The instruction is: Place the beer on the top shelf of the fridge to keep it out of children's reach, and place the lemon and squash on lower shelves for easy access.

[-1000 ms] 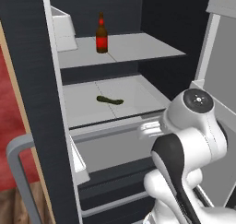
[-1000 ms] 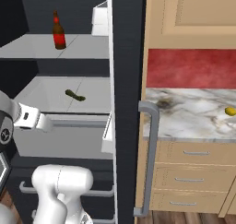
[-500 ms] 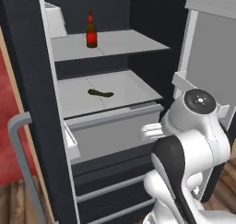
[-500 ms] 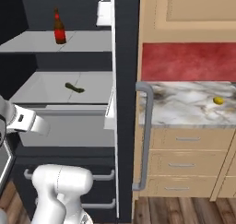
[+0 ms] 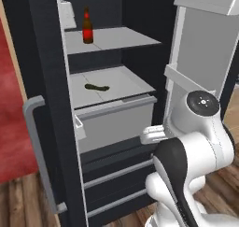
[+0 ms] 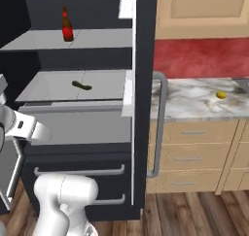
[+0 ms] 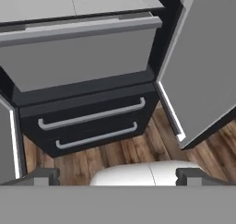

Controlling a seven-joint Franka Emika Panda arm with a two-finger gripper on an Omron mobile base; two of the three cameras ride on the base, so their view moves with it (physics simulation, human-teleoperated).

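Beer [image 5: 87, 26]: upright on top shelf [image 5: 121, 37]. Squash [image 5: 97, 87]: flat on lower shelf [image 5: 126, 81]. Lemon [image 6: 221, 94]: outside fridge [image 5: 46, 81].

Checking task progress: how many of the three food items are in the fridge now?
2: beer on the top shelf, squash on the shelf below. The lemon sits on the counter.

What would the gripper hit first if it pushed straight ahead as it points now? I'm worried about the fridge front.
Probably the dark lower drawer fronts of the fridge, below the grey drawer. The open gripper holds nothing; depth is unclear.
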